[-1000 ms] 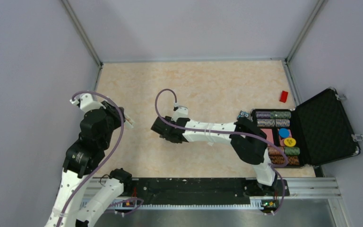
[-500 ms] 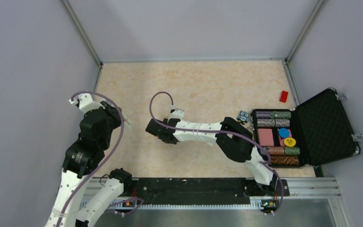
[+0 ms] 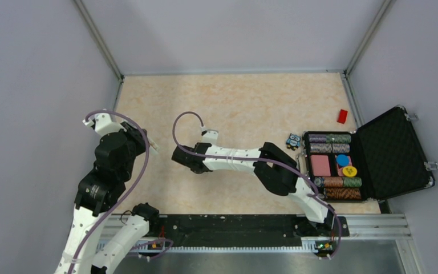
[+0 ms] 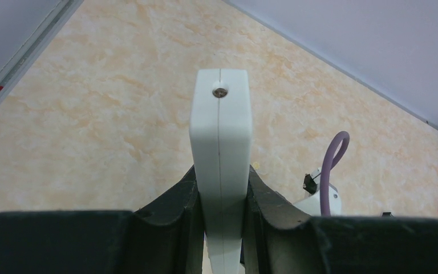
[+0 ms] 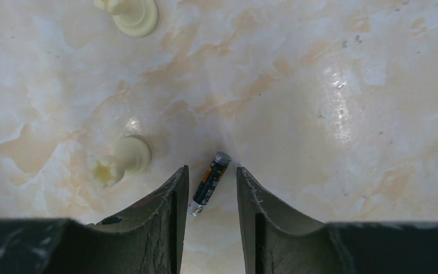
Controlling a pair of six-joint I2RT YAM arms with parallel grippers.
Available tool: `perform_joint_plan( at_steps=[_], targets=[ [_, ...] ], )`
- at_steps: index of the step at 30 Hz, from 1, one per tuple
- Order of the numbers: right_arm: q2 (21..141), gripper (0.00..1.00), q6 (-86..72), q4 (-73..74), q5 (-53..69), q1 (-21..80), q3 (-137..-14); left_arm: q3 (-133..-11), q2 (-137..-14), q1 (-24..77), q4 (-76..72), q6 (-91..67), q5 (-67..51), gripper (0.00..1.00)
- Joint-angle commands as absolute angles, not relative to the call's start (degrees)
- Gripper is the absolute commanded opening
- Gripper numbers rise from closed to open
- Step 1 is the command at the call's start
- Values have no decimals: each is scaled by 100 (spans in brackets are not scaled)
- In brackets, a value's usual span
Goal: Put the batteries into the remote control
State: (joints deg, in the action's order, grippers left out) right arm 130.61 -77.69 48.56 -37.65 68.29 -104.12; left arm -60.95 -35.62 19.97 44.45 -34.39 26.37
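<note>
The battery [image 5: 210,182] lies on the table [image 3: 245,103] between the fingers of the right gripper [image 5: 211,170], left of the table's middle. In the right wrist view, one lump [image 5: 124,160] sits just left of it and another [image 5: 131,11] farther ahead. The remote control [image 4: 220,131] sits clamped in the left gripper [image 4: 220,171] over the table's left edge. The open case [image 3: 399,151] lies at the right edge, with a small figure [image 3: 293,140] just beside its left side and a block [image 3: 342,116] behind it.

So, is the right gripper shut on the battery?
No, the right gripper is open, straddling the battery lying on the table.
</note>
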Motion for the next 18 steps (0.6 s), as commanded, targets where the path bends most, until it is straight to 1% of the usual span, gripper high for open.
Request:
perform_joint_plan(
  at_steps=[1,4,8,10,15,18],
  targets=[
    [13191,35,-7406,5353,-4348,6983,-10602,-6139,-3535,1984,4016,-3342,2569,0],
    [13153,34,-7243,5381,-4375,7011,-10540,-6143,-3533,1984,4007,-3340,2570,0],
    [13031,30,-6966,5312,-4248,7008,-10361,-6137,-3542,1980,3990,-3353,2517,0],
    [12887,27,-6796,5079,-4155,7008,-10148,-6128,-3547,1982,3988,-3365,2498,0],
    [12489,27,-6638,4453,-3719,7009,-9465,-6117,-3551,1983,3977,-3397,2453,0],
    [12392,24,-6714,4245,-3489,7012,-9206,-6122,-3558,1984,3973,-3407,2435,0]
  ],
)
